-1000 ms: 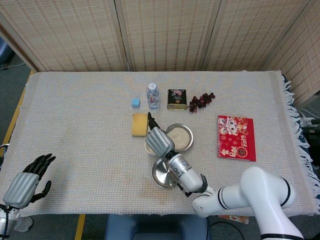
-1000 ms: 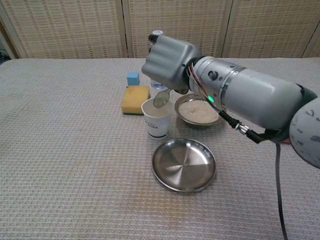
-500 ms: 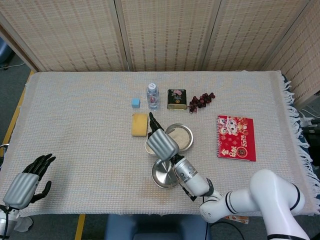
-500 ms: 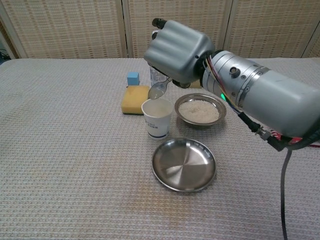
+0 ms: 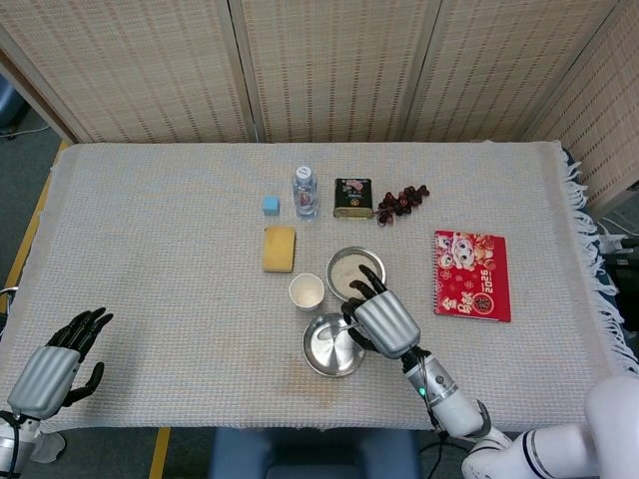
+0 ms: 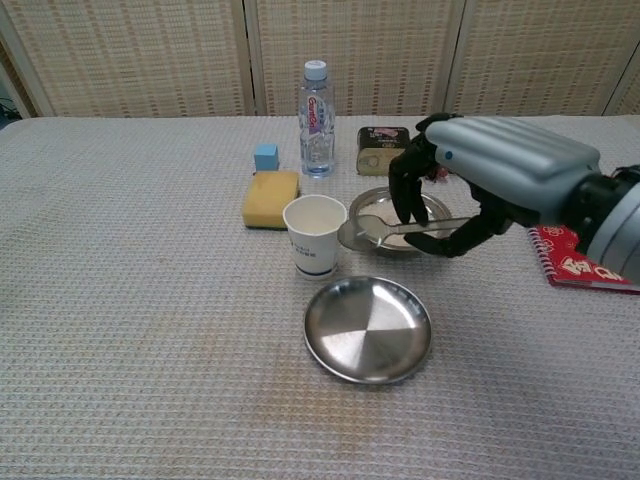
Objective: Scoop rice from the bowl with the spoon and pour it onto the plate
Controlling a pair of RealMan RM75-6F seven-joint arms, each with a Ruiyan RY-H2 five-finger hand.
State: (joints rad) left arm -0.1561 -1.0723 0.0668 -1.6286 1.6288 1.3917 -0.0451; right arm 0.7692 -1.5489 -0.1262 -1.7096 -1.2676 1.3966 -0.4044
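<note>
My right hand hangs in front of the metal bowl of rice and pinches the handle of a metal spoon between thumb and fingers. The spoon lies about level, its scoop over the steel plate in front of the white paper cup. I cannot tell whether any rice lies in the scoop. The hand hides much of the bowl in the chest view. A bare steel plate sits in front of the bowl and cup. In the head view the right hand overlaps the plate's right edge. My left hand rests open at the near left corner.
Behind the cup lie a yellow sponge and a small blue cube. A water bottle and a tin stand further back, with dark grapes beside them. A red notebook lies to the right.
My right hand has swung from above the cup to the right, beside the steel plate, taking the spoon along. The left hand has not moved.
</note>
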